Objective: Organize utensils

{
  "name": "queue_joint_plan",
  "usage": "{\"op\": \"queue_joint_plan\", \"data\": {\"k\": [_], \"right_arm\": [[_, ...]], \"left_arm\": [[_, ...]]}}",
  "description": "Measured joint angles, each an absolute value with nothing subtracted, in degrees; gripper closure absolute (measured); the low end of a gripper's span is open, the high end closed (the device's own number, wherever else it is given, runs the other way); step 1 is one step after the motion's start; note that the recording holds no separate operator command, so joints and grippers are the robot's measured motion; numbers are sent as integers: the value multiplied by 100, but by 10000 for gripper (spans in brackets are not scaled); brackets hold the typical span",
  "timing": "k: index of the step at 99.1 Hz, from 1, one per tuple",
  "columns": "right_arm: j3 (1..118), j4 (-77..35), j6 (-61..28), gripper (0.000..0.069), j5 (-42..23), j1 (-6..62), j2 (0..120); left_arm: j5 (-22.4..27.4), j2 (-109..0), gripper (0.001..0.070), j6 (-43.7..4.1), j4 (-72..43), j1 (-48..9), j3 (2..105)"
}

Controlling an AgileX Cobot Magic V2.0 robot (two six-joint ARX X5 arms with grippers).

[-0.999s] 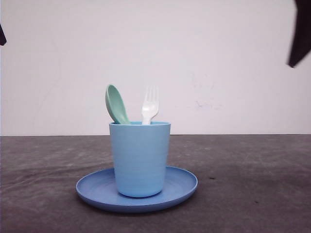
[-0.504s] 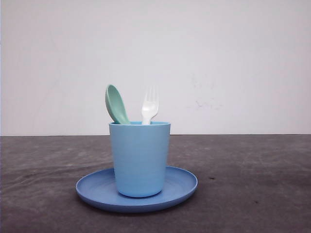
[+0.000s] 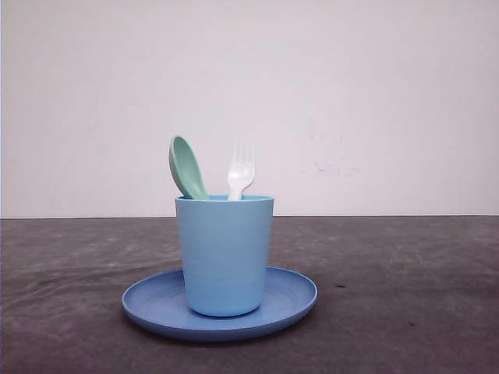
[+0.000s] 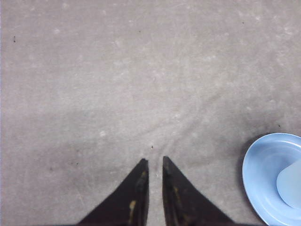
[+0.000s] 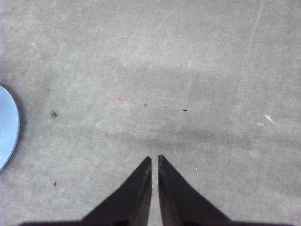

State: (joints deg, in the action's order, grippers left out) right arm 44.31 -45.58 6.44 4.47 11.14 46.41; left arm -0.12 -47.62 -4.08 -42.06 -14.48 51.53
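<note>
Upright stand white fork point(image 3: 240, 171) (four-tined), mint-green spoon point(image 3: 186, 167).

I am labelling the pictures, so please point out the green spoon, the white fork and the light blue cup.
mint-green spoon point(image 3: 184, 165), front view, on its bowl above the cup rim.
white fork point(image 3: 241, 167), front view, at the base of its tines.
light blue cup point(image 3: 224, 253), front view, on the middle of its outer wall.

Bare test setup: grey table point(image 3: 405, 312), blank white wall point(image 3: 351, 93) (no furnishings).
</note>
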Motion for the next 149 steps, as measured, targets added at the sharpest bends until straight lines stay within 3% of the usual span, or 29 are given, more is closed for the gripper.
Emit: {"op": "queue_joint_plan", "data": {"k": [17, 35, 59, 93, 121, 149], "right_arm": [[4431, -4558, 644, 667, 445, 1114, 4641], [4431, -4558, 644, 667, 445, 1114, 4639], [4431, -4558, 644, 667, 445, 1114, 4641], [4431, -4558, 644, 667, 445, 1114, 4641], [4431, -4499, 644, 667, 445, 1114, 4637], [4431, -4427, 644, 667, 445, 1114, 4637]], "left_arm": [[-40, -4762, 681, -370, -4206, -1446, 5153], [-405, -4165, 684, 115, -3999, -1057, 4812], [-416, -2322, 684, 69, -2801, -388, 3063], [-416, -49, 684, -351, -1938, -322, 657], [-285, -21, 684, -405, -1068, -322, 189], [-285, -25, 684, -405, -1048, -322, 183]]}}
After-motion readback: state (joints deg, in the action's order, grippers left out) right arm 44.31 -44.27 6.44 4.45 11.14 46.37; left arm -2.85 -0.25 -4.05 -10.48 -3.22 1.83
